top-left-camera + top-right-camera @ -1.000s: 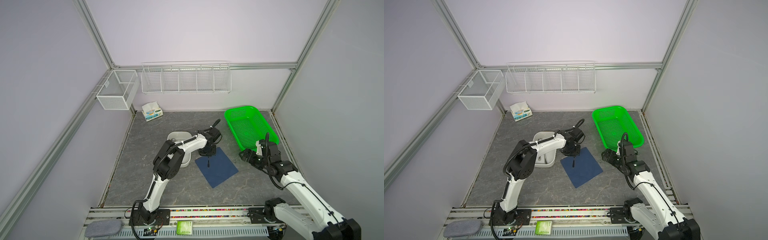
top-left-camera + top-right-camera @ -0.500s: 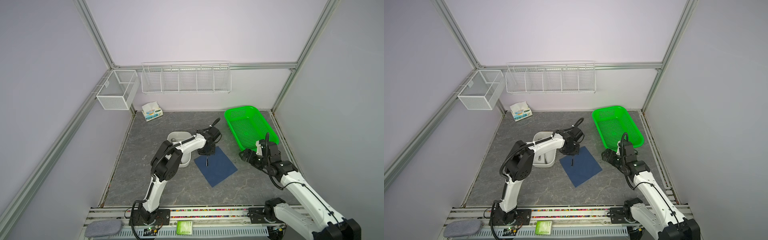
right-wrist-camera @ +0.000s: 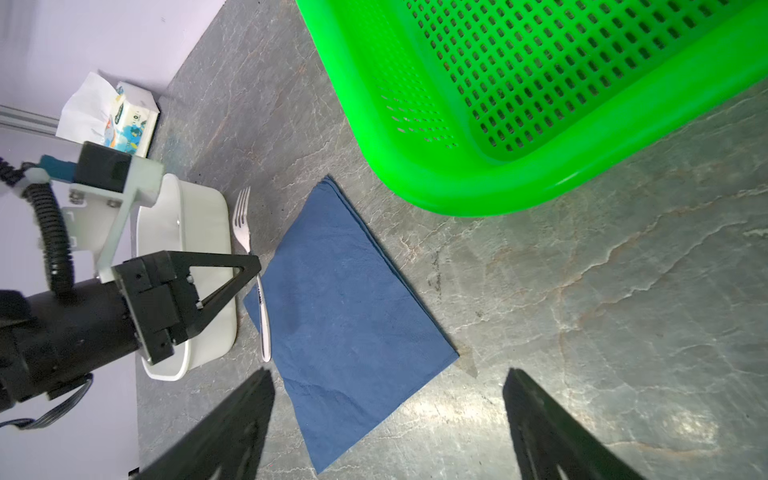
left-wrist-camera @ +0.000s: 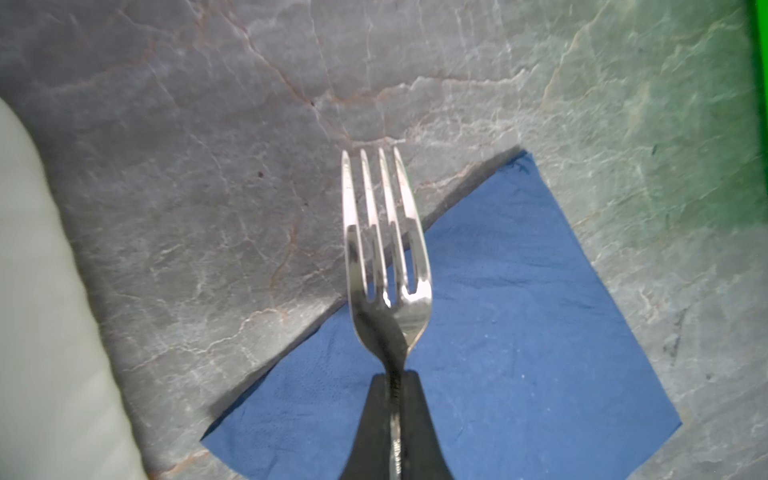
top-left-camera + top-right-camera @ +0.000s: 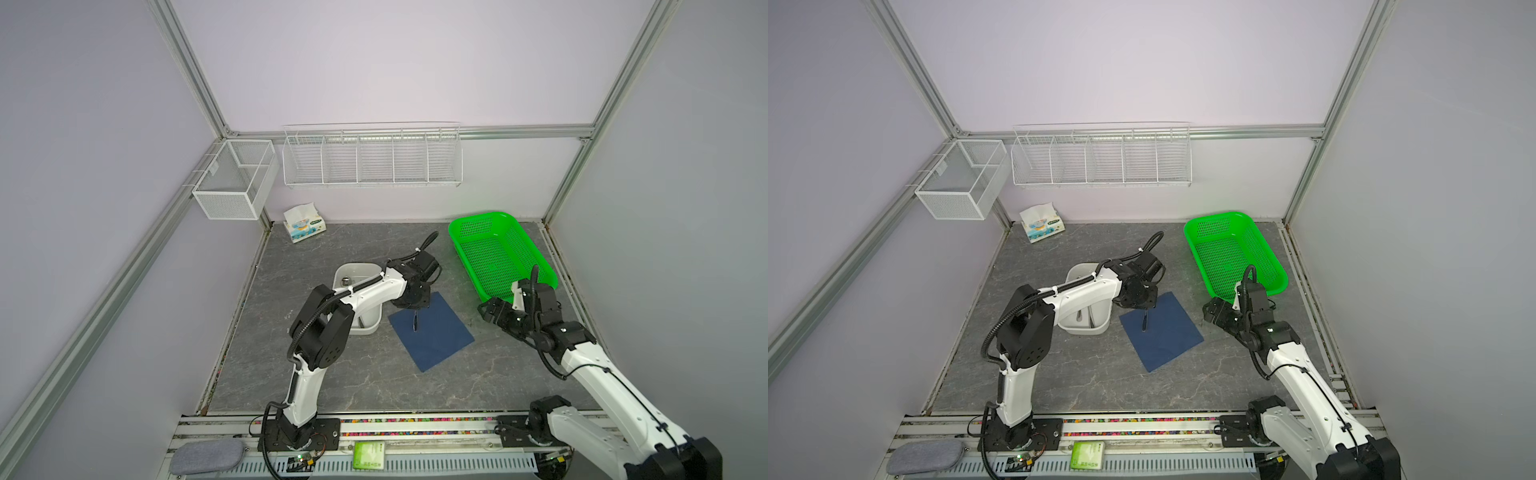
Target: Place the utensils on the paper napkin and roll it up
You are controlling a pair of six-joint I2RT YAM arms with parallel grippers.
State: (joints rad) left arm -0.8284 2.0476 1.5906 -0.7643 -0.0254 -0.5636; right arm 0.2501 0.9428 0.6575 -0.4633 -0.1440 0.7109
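Note:
My left gripper (image 5: 415, 308) (image 4: 395, 379) is shut on the neck of a silver fork (image 4: 386, 257) (image 3: 249, 232), one of the utensils. The fork's handle (image 5: 1144, 322) points toward the front over the left part of the paper napkin (image 5: 432, 332) (image 5: 1163, 332) (image 3: 345, 307). The napkin is a dark blue square lying flat and corner-on on the grey floor. Whether the fork touches it I cannot tell. Another shiny utensil (image 5: 1080, 319) lies in the white tub (image 5: 365, 328). Right of the napkin, my right gripper (image 5: 488, 309) (image 3: 388, 382) hangs open and holds nothing.
A green perforated basket (image 5: 500, 253) (image 3: 540, 104) stands at the back right, close behind my right gripper. The white tub (image 3: 187, 232) sits just left of the napkin. A tissue pack (image 5: 304, 223) lies at the back left. Wire racks (image 5: 372, 156) hang on the back wall.
The left gripper has tightened on the fork, and the handle has swung a little over the napkin. The right arm has not moved.

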